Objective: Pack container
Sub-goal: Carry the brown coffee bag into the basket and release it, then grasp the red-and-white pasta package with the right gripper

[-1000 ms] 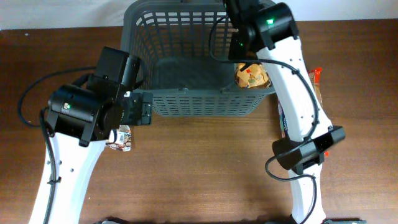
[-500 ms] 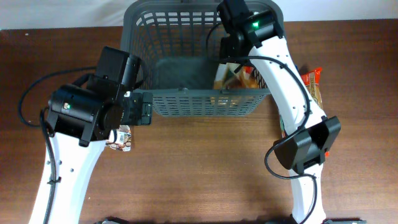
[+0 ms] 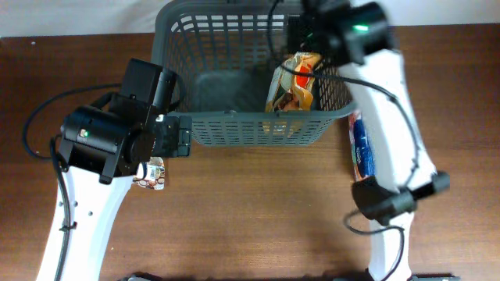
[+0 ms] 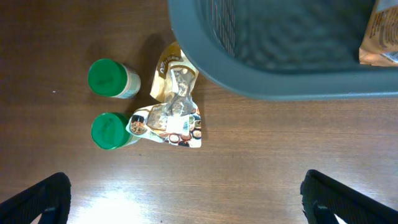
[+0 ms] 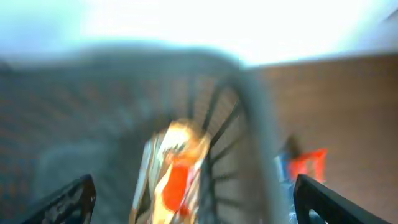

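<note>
The container [image 3: 234, 125] is a dark grey lattice basket at the back middle of the table; its rim also shows in the left wrist view [image 4: 261, 84] and, blurred, in the right wrist view [image 5: 255, 118]. An orange and yellow snack bag [image 3: 291, 84] [image 5: 174, 168] stands inside it, leaning on the right wall. My right gripper [image 3: 311, 31] [image 5: 193, 196] hovers above the basket's far right corner, open, with nothing held. My left gripper [image 3: 173, 136] [image 4: 186, 199] is open over the table just left of the basket's front corner.
Two green-capped jars [image 4: 111, 78] [image 4: 109, 130] and crumpled snack pouches [image 4: 174, 118] [image 3: 152, 173] lie on the table below the left arm. A blue and white packet [image 3: 362, 148] lies right of the basket, with a red packet [image 5: 306, 163] near it.
My right gripper has opened and let go of the orange bag, which now stands against the basket's right wall. The right arm has lifted and swung right. The left arm has not moved.
</note>
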Available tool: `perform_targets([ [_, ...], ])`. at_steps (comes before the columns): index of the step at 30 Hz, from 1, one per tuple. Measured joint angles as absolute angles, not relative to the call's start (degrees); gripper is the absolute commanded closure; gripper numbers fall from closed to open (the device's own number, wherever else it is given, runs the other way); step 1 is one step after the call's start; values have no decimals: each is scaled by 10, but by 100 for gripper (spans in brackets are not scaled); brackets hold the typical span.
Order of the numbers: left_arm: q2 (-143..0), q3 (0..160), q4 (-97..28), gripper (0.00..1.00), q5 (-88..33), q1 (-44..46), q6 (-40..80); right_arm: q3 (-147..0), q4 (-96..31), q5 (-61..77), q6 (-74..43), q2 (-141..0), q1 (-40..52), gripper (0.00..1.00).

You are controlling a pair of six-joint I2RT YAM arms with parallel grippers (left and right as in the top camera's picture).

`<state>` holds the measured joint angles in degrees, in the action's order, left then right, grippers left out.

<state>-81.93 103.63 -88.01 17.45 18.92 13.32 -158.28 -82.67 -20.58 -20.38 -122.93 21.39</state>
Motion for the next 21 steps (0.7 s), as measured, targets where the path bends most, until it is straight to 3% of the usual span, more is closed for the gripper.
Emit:
perform_targets([
  [2, -819, 1036, -880, 1, 175, 189, 133, -1622, -828, -213, -191, -1199, 192, 8],
  [10, -819, 1036, -880, 1, 175, 189, 133, -1669, -925, -208, -162, -1107, -94, 7],
  [15, -819, 1036, -880, 1, 175, 189, 133, -1554, -935, -126, -149, -1174, -181, 7],
  [21, -819, 1036, -880, 1, 175, 189, 133, -1364, -901, -45, -66, -1263, -205, 7],
])
